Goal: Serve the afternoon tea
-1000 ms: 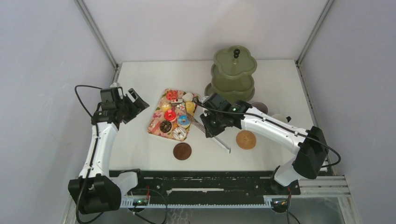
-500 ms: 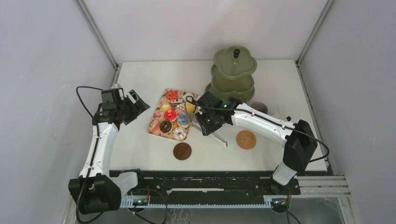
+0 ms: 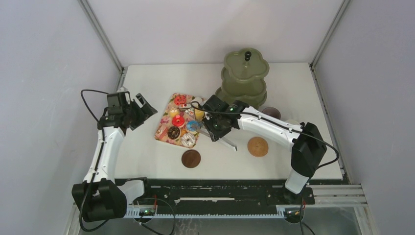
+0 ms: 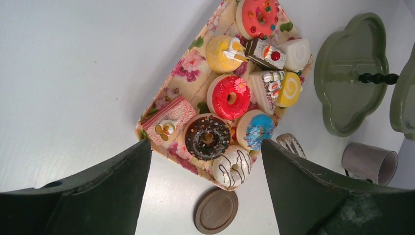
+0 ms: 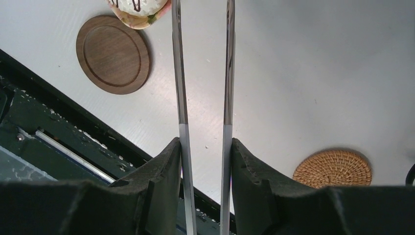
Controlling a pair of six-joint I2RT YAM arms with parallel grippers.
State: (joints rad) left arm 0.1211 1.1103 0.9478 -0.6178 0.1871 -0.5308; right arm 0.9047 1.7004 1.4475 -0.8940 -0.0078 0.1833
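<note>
The afternoon tea's toy pastries lie on a floral tray (image 3: 164, 131): a red donut (image 4: 230, 96), a chocolate donut (image 4: 207, 137), a white striped donut (image 4: 233, 166), a blue donut (image 4: 256, 129) and cake slices. A mauve mug (image 4: 369, 162) stands upright by the green stand. My right gripper (image 3: 215, 128) (image 5: 205, 147) holds the metal tongs (image 5: 180, 73), just right of the tray. Both tong arms sit between its fingers, and their tips reach the blue donut. My left gripper (image 3: 147, 105) (image 4: 205, 142) hangs open and empty to the left of the tray.
A green tiered stand (image 3: 246, 73) rises behind the tray. A dark wooden coaster (image 3: 191, 158) lies in front of the tray and a rattan coaster (image 3: 258, 146) to its right. The black rail runs along the near table edge.
My right arm has carried the tongs left, closer to the tray's right edge. The left arm has not moved.
</note>
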